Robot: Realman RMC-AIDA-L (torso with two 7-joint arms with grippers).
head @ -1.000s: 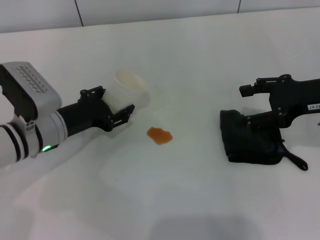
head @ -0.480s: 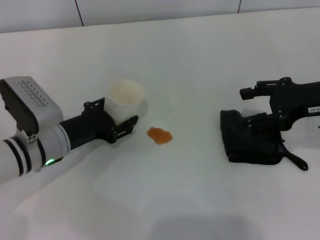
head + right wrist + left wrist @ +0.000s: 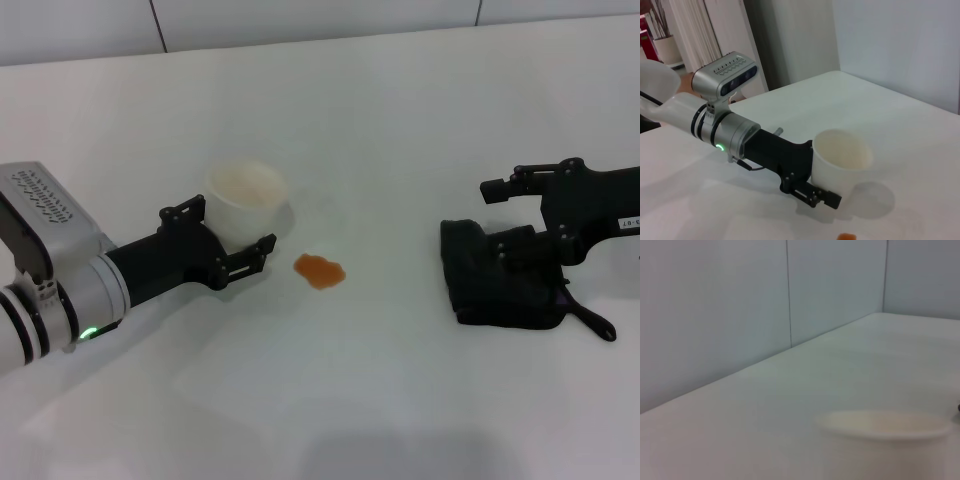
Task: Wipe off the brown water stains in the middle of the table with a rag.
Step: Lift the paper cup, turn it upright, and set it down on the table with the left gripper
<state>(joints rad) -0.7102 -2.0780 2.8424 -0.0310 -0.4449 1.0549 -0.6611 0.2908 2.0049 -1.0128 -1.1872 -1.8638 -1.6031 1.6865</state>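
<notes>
My right gripper (image 3: 520, 215) sits over the black rag (image 3: 500, 275) at the right of the table (image 3: 400, 120). One finger reaches out above the cloth and the lower part is down against the bundle, but my fingers have not closed on it. The rag lies bunched on the tabletop, its thin loop strap (image 3: 590, 320) trailing out toward the near right edge.

My left gripper (image 3: 235, 245) is opening beside the white cup (image 3: 247, 205), fingers close to its lower wall. The cup stands upright just left of the stain. From my right wrist camera the cup (image 3: 840, 160) looks empty: I see only a pale inner wall and no liquid, though the very bottom is not clearly shown.

The brown water stains (image 3: 319, 270) amount to one small orange-brown blotch with a ragged outline, lying in the middle of the table, near the cup and well apart from the rag.

As I judge it, nothing has been wiped yet: the blotch is whole and unsmeared, and the rag is not on it. Left to do: secure the rag, carry it across to the blotch, and rub until the white surface is clean.
</notes>
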